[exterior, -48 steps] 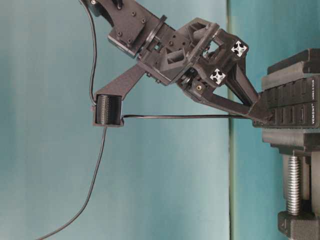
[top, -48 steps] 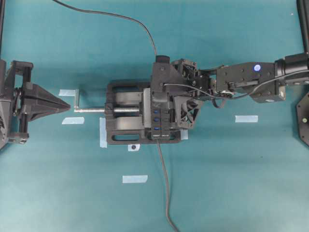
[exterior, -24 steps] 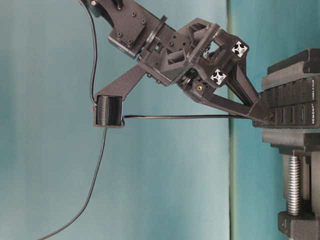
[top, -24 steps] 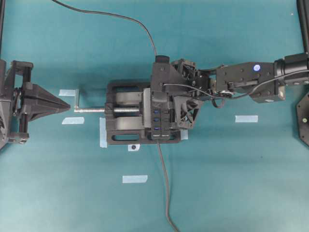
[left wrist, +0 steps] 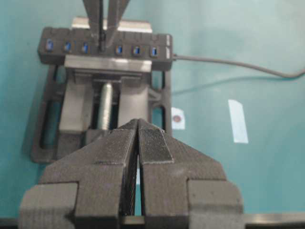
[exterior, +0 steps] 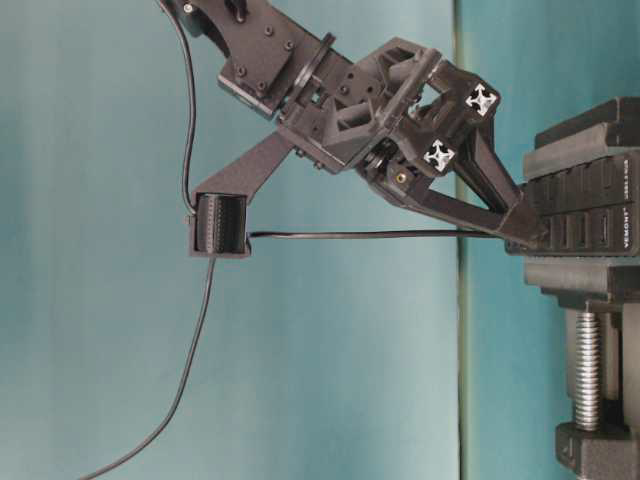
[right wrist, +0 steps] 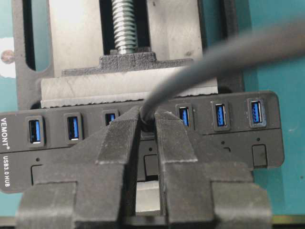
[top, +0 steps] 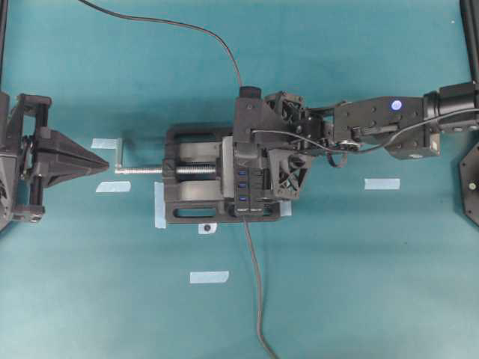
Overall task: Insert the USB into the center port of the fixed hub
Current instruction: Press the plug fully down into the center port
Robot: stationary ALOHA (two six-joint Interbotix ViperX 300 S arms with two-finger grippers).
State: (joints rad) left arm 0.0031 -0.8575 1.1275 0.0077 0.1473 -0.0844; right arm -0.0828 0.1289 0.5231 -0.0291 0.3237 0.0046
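You are holding the USB point(right wrist: 148, 116) pinched between the right gripper's point(right wrist: 147, 125) fingertips, and the move ahead is turning on one thing: whether the plug is lining up with the center port, which is sitting directly under those tips and so is being hidden from you. In the right wrist view three blue slots are showing to the left of the tips and three to the right, so the plug is sitting at the middle of the row; I judge it to be at or already entering the port, though how deep I cannot tell. The hub point(right wrist: 248, 157) is running crosswise to your approach, clamped in the vise point(top: 187, 213), and the plug's cable point(exterior: 370, 234) is trailing straight back from the hub face in the table-level view, so the plug is pointing square into the row. Your right arm is the one on the job; the left gripper point(left wrist: 138, 131) is sitting well back from the vise with its pads pressed together on nothing, facing the same row from the opposite side.
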